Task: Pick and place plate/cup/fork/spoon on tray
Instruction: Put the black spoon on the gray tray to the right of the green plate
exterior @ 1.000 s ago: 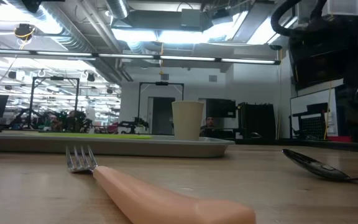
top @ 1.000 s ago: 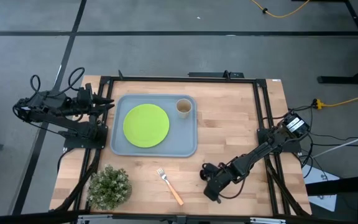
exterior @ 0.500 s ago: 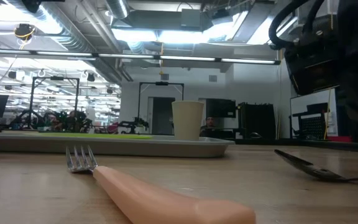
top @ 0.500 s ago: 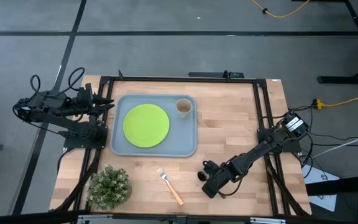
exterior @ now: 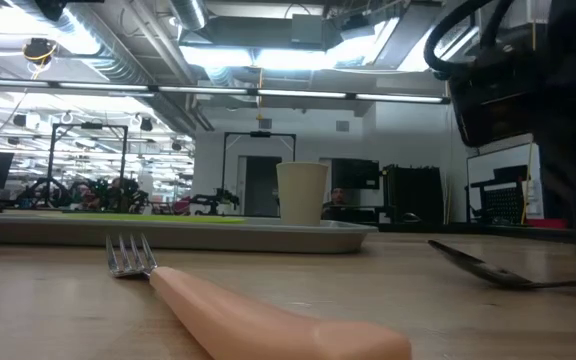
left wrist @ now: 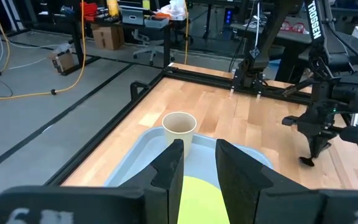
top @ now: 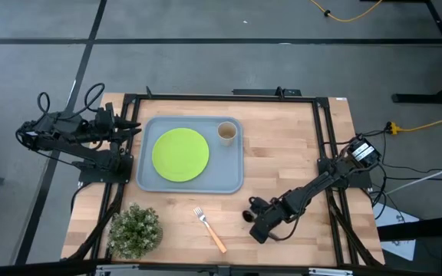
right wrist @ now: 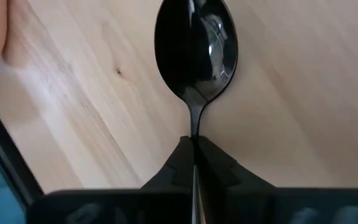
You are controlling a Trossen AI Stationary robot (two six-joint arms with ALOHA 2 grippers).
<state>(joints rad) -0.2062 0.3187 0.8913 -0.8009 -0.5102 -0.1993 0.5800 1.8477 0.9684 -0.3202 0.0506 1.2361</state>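
The grey-blue tray (top: 232, 178) lies at the table's far left and carries the lime-green plate (top: 180, 154) and the beige cup (top: 227, 133), which stands in its far right corner. The orange-handled fork (top: 210, 230) lies flat on the wood near the front edge. Just right of it is the dark spoon (right wrist: 196, 46), bowl up, with my right gripper (right wrist: 195, 152) shut on it; the spoon (exterior: 478, 265) also shows in the low view. My left gripper (left wrist: 194, 165) waits open over the tray's left end. My right gripper pinches the spoon's thin handle (right wrist: 195, 132) just behind the bowl between its two fingers. The fingers come in low from the table's right and lie along the handle, whose rest is hidden between them. I cannot tell whether the bowl (exterior: 456, 254) rests on the wood.
A small potted plant (top: 135, 230) stands at the near left corner. Bare wood lies between the tray and the table's right edge. A black frame (top: 322, 130) runs around the table.
My right gripper has shut on the spoon's handle and edged a little toward the table's left and far side. The spoon has shifted a short way toward the table's left with it. The fork, the tray and what stands on it have stayed put.
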